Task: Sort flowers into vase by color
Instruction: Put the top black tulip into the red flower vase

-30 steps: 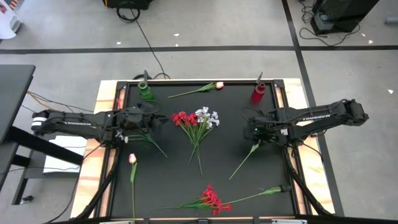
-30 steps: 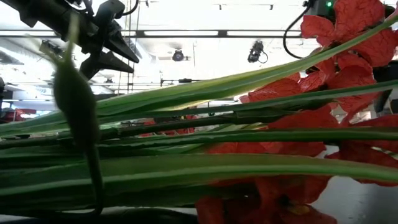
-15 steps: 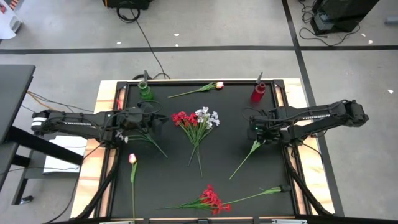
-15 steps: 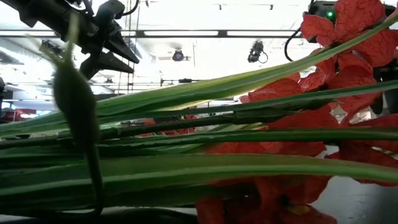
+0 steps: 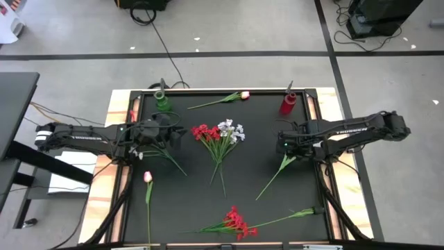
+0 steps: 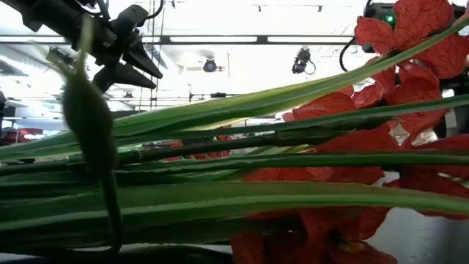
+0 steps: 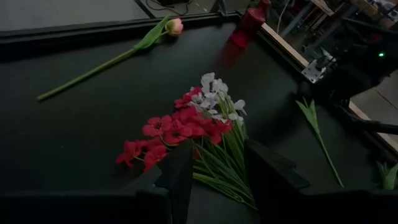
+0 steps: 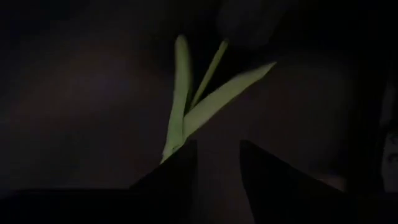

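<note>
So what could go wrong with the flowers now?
The right gripper hangs over the top of a green stem with its fingers apart, holding nothing. If they close a little off the thin stem, they may miss or just push it along the mat.

The red and white blooms in the middle lie with their stems crossed. Lifting one colour might drag the other along.

My two arms are dark, slim and jointed, each forearm lettered in white. My left tool (image 7: 211, 180) and right tool (image 8: 217, 165) both end in two pointed black fingers. A green light glows near my right wrist.
</note>
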`<state>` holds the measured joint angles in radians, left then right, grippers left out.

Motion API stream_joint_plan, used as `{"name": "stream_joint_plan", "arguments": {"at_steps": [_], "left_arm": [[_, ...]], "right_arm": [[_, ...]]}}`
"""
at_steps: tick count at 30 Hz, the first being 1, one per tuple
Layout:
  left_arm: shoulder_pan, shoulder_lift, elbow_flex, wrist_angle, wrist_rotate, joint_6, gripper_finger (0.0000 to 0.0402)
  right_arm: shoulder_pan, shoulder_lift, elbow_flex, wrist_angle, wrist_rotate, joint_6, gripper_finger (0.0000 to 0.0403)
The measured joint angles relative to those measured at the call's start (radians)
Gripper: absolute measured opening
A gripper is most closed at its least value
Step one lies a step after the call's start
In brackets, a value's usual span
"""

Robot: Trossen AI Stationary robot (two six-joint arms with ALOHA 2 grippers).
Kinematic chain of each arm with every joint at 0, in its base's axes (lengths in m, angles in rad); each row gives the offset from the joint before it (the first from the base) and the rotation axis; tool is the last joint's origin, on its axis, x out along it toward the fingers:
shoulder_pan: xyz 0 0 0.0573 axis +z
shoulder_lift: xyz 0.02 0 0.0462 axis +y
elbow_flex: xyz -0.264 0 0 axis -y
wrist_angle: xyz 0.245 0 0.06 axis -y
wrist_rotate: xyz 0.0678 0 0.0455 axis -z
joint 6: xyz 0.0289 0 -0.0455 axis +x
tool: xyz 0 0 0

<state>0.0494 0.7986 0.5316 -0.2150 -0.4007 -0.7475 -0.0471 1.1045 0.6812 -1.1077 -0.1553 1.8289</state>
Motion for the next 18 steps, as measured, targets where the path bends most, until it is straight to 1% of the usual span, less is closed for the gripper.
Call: {"name": "stream_joint_plan", "arguments": {"at_steps": [5,11,18], "left_arm": [[0.0,0.0,0.0,0.0,0.0,-0.022,0.0148],[0.0,0.0,0.0,0.0,0.0,-0.024,0.0148],[0.02,0.0,0.0,0.002,0.0,-0.025,0.0148]], "right_arm": [[-0.004,0.022,-0.051,0.036,0.095,0.073,0.013],[-0.016,0.023,-0.108,0.114,0.116,0.09,0.0129],[-0.02,0.023,-0.171,0.174,0.197,0.114,0.0126]]}}
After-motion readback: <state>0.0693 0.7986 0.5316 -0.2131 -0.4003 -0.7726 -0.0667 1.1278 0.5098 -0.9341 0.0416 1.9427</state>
